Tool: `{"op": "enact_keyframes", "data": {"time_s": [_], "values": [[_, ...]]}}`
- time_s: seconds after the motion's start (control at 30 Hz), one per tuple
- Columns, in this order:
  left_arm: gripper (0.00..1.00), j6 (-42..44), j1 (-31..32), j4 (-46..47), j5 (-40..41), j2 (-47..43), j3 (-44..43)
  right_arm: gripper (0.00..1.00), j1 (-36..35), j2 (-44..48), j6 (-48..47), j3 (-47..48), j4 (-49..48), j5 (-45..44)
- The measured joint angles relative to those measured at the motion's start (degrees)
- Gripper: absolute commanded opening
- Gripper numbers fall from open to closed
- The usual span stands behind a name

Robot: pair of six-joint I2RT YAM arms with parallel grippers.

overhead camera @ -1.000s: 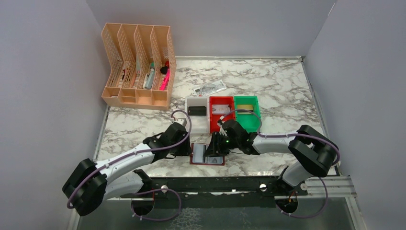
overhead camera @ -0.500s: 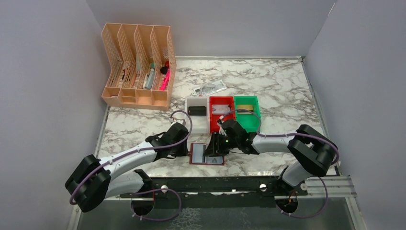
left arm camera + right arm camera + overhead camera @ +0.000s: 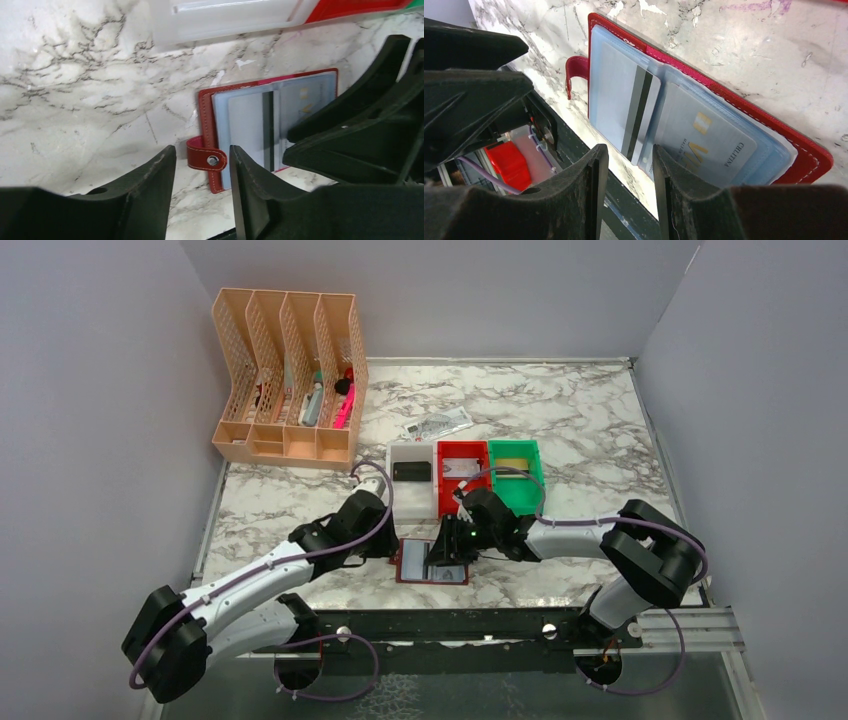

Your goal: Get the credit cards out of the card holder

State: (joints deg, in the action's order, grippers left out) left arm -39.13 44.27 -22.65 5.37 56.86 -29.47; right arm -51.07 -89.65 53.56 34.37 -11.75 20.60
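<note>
The card holder (image 3: 414,563) is a dark red wallet lying open near the table's front edge. Its bluish-clear sleeves hold two credit cards: a pale one with a black stripe (image 3: 624,107) and a pale one with gold print (image 3: 706,137). My left gripper (image 3: 202,150) hovers open just left of the wallet, its jaws framing the snap tab (image 3: 206,159) without touching it. My right gripper (image 3: 630,149) stands open over the striped card's near edge, with nothing between its fingers. In the top view the left gripper (image 3: 388,548) and the right gripper (image 3: 441,558) flank the wallet.
White (image 3: 413,495), red (image 3: 444,480) and green (image 3: 536,485) bins stand just behind the wallet, each with a card inside. A white printed tag (image 3: 437,424) lies farther back. A peach file organizer (image 3: 290,380) fills the back left corner. The black front rail (image 3: 450,620) is close by.
My left gripper narrowed and then widened again beside the tab, and the left arm's elbow swung outward to the left. The right arm and the wallet have not moved.
</note>
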Motion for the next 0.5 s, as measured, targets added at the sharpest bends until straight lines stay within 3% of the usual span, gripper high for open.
{"op": "enact_keyframes", "data": {"time_s": [0.5], "values": [[0.49, 3.8, 0.0, 8.63, -9.81, 8.22, 0.31, 0.37, 0.0, -1.77, 0.5, 1.42, 0.17, -1.31]]}}
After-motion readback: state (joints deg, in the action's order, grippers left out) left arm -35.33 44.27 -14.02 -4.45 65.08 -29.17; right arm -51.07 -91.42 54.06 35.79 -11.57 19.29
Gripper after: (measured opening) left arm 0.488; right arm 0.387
